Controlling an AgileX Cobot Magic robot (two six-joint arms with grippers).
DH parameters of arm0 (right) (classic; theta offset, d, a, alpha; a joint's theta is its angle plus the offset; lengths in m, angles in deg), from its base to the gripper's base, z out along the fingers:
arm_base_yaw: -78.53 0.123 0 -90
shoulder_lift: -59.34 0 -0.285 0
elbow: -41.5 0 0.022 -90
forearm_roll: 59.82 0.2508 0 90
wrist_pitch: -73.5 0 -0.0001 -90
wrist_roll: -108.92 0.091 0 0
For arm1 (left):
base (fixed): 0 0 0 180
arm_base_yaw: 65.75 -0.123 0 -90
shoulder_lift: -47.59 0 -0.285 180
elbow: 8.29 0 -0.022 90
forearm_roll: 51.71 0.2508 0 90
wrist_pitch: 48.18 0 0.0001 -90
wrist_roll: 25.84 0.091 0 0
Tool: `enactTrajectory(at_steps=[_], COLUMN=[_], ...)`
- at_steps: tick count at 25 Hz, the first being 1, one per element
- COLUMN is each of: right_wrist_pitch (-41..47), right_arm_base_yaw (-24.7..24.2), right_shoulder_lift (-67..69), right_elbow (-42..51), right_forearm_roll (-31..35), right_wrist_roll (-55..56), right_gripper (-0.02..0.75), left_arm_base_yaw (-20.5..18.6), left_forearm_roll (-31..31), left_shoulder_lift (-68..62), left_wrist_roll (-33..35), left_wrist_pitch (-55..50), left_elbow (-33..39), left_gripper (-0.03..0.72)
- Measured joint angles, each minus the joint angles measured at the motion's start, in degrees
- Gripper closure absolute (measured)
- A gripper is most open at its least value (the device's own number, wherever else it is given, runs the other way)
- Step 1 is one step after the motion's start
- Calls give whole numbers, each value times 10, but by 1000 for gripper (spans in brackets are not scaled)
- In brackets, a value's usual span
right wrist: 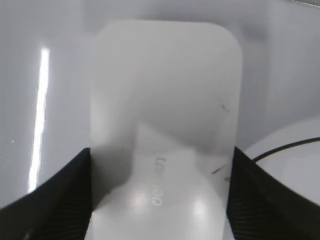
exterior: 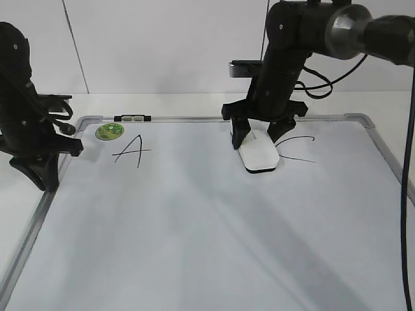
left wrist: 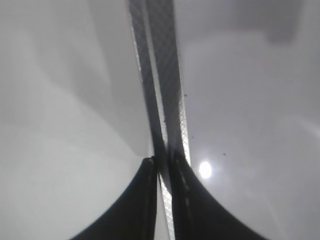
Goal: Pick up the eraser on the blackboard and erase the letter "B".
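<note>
The white eraser [exterior: 260,155] lies flat on the blackboard [exterior: 194,227], just left of the "C" [exterior: 295,149]. My right gripper [exterior: 256,139] reaches down over its far end, one finger pressed to each long side. In the right wrist view the eraser [right wrist: 165,90] fills the space between the two black fingers [right wrist: 70,190], and my right gripper [right wrist: 161,152] is shut on it. The letter "B" is hidden or out of view: no stroke shows between the "A" [exterior: 133,152] and the eraser. My left gripper [exterior: 50,181] rests shut at the board's left frame [left wrist: 170,100].
A round green sticker [exterior: 109,131] sits in the board's far left corner. A small black-and-silver clip [exterior: 131,118] lies on the top frame. The grey frame rims the board on all sides, and white table lies beyond it.
</note>
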Motion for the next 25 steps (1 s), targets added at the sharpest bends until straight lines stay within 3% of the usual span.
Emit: enactTrajectory(at_steps=[9,18,25], right_wrist_pitch=[-1,-1,-1], right_arm_base_yaw=[7,83,85], right_shoulder_lift=[0,0,0], right_elbow=[0,0,0], right_forearm_roll=[23,9,11], right_wrist_roll=[-7,-8,-8], right_gripper=[174,174,174], left_arm_base_yaw=[0,0,0], left_forearm_roll=[0,4,6], left_shoulder_lift=[0,0,0], left_wrist_roll=[0,0,0], left_wrist_pitch=[-1,-11,-14], left_elbow=[0,0,0], left_gripper=[648,648,648])
